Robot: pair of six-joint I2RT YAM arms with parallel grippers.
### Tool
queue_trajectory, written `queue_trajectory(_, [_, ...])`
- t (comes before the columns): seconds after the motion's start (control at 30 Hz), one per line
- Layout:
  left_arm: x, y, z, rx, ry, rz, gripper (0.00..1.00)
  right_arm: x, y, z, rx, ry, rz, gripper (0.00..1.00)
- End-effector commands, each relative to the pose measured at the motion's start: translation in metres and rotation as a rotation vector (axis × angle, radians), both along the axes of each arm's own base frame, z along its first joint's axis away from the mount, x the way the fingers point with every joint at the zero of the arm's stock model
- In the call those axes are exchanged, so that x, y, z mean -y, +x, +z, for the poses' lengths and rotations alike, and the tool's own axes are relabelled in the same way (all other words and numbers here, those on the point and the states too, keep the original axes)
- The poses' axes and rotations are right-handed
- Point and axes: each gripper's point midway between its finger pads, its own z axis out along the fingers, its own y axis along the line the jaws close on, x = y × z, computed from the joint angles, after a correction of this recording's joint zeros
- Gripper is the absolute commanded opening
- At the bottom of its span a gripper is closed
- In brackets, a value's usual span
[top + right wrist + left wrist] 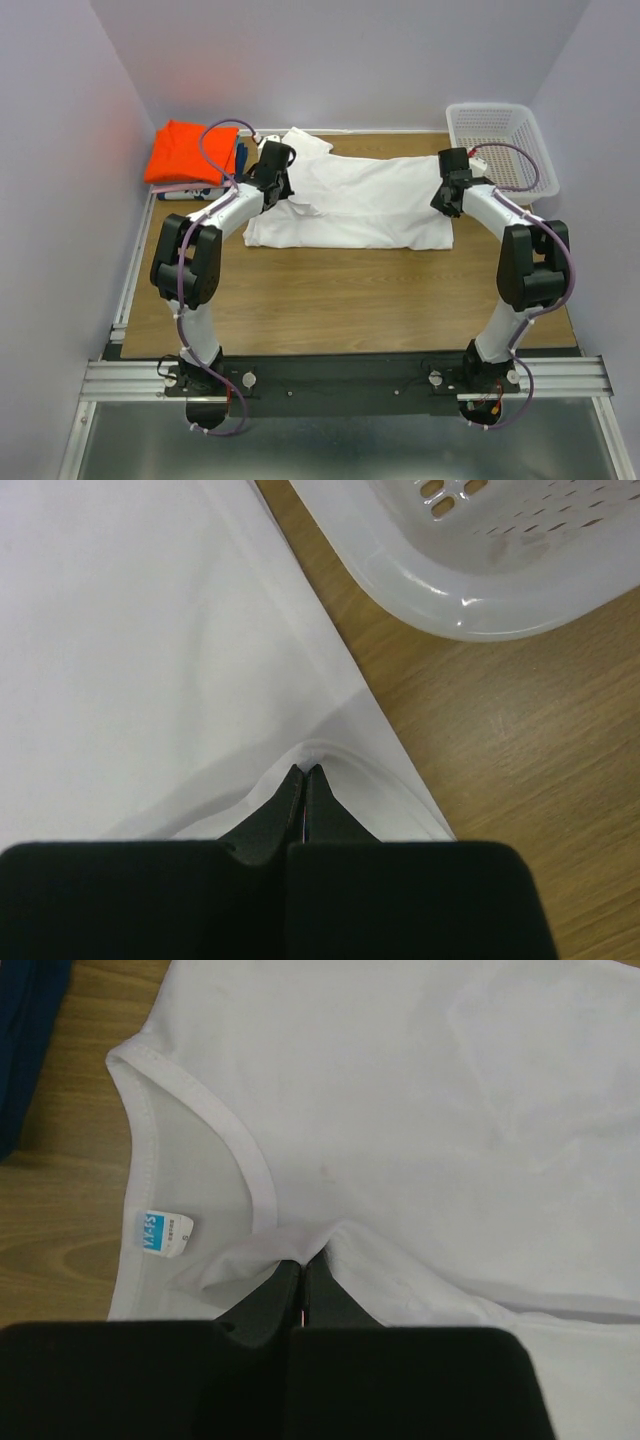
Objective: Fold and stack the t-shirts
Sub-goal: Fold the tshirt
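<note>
Both sets of jaws are pinched shut on the white tee [360, 205], so I'd lift both ends evenly and fold slow.

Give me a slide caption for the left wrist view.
Left gripper shut on a pinch of the white t-shirt beside its neck label.

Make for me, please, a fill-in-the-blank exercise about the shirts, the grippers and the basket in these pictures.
1. The left gripper pinches the white shirt at its ____, near the label.
2. The right gripper pinches the shirt's edge on the side nearest the ____.
3. The folded shirt lying over the blue one is ____.
4. Both grippers are ____.
Missing words: collar; basket; orange; shut.
</note>
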Motion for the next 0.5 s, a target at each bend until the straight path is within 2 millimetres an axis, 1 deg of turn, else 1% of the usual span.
queue_trajectory(0.0, [0.003,0.011,-0.008,-0.013,0.015,-0.041,0.0,0.009,0.01,0.0,0.003,-0.046,-0.009,0.01])
queue_trajectory(0.03, [0.005,0.015,-0.006,-0.006,0.014,-0.046,0.0,0.01,0.011,0.0,0.003,-0.045,-0.012,0.01])
queue_trajectory(0.07, [0.006,0.017,-0.011,-0.017,0.018,-0.048,0.0,0.01,0.011,-0.001,0.0,-0.044,-0.011,0.01])
queue_trajectory(0.1, [0.005,0.019,-0.013,-0.019,0.02,-0.044,0.05,0.009,0.013,-0.001,0.002,-0.044,-0.011,0.01])
queue_trajectory(0.2, [-0.002,0.026,-0.019,-0.029,0.027,-0.022,0.1,0.011,0.015,-0.005,-0.004,-0.053,-0.015,0.01])
queue_trajectory(0.23, [-0.001,0.028,-0.02,-0.031,0.026,-0.021,0.13,0.011,0.016,-0.005,-0.005,-0.057,-0.018,0.02])
queue_trajectory(0.27, [-0.004,0.033,-0.018,-0.024,0.024,-0.015,0.13,0.012,0.017,-0.004,0.0,-0.053,-0.024,0.02])
queue_trajectory(0.3, [-0.004,0.036,-0.021,-0.03,0.025,-0.013,0.17,0.012,0.017,-0.004,-0.001,-0.058,-0.028,0.04])
queue_trajectory(0.37, [-0.008,0.043,-0.021,-0.03,0.024,-0.002,0.23,0.012,0.021,0.0,0.01,-0.056,-0.029,0.12])
queue_trajectory(0.4, [-0.009,0.046,-0.017,-0.033,0.023,0.004,0.37,0.01,0.022,0.001,0.014,-0.052,-0.022,0.24])
queue_trajectory(0.43, [-0.01,0.048,-0.014,-0.033,0.024,0.007,0.46,0.009,0.023,0.004,0.017,-0.05,-0.005,0.33])
queue_trajectory(0.47, [-0.011,0.049,-0.01,-0.027,0.027,0.011,0.5,0.006,0.025,0.012,0.034,-0.042,0.013,0.4])
